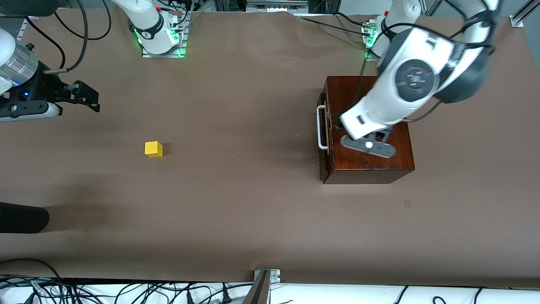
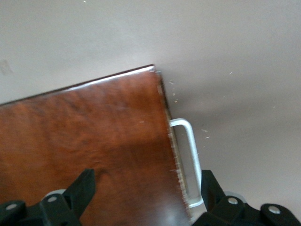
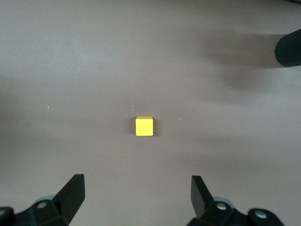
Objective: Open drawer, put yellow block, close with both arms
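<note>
**Drawer shut, block on table, both grippers spread**

Right gripper (image 1: 86,96) — at the right arm's end of the table, held above the brown table (image 1: 236,202). In the right wrist view its fingers (image 3: 73,193) stand wide apart with nothing between them, and the block (image 3: 144,126) lies on the table ahead of them, well apart from both.

Block (image 1: 153,149) — a small yellow cube resting flat on the bare table surface, toward the right arm's end and well apart from the box (image 1: 371,162).

Drawer (image 1: 324,126) — closed flush into the box, its white handle (image 1: 322,127) facing the block's end of the table.

Left gripper (image 2: 148,197) — over the box top at the drawer edge. The left wrist view shows its fingers (image 2: 82,188) apart, one over the box lid, the other just beside the handle (image 2: 188,160). Nothing is gripped.
</note>
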`<state>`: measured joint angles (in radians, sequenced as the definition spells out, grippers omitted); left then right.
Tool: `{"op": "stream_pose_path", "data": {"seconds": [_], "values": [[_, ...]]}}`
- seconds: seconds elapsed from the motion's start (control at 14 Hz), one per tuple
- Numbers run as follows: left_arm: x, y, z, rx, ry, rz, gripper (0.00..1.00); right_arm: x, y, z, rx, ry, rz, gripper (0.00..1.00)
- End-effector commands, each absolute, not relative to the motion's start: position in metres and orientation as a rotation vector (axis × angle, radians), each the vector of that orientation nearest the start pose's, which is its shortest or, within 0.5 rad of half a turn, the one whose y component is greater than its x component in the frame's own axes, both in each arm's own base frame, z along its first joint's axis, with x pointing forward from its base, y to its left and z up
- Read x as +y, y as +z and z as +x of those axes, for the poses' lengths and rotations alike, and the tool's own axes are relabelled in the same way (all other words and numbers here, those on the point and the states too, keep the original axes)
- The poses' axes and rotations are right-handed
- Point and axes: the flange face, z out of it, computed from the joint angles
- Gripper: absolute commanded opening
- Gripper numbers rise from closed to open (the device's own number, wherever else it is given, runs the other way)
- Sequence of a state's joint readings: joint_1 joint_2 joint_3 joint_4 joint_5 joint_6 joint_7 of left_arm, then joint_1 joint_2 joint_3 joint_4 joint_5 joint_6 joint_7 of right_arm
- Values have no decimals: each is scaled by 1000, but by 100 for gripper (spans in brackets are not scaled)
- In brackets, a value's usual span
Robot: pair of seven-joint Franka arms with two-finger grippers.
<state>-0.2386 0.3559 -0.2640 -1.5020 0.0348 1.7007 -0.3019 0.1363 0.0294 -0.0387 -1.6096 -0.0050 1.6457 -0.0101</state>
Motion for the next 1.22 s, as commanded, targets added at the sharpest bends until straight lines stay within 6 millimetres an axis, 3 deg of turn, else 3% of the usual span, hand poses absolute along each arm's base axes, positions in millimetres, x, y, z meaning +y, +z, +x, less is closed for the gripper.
{"op": "stream_pose_path", "data": {"seconds": [0.0,0.29,0.72,1.15], "values": [[-337,444,567,225,184,-3026,100,58,603,564,-158,-16,-3129,100],[-373,401,549,166,146,-2968,100,58,603,564,-160,-11,-3129,100],[-412,344,500,113,70,-2880,100,55,602,564,-153,-7,-3129,100],[-418,301,484,76,-6,-2807,100,54,602,564,-151,-7,-3130,100]]}}
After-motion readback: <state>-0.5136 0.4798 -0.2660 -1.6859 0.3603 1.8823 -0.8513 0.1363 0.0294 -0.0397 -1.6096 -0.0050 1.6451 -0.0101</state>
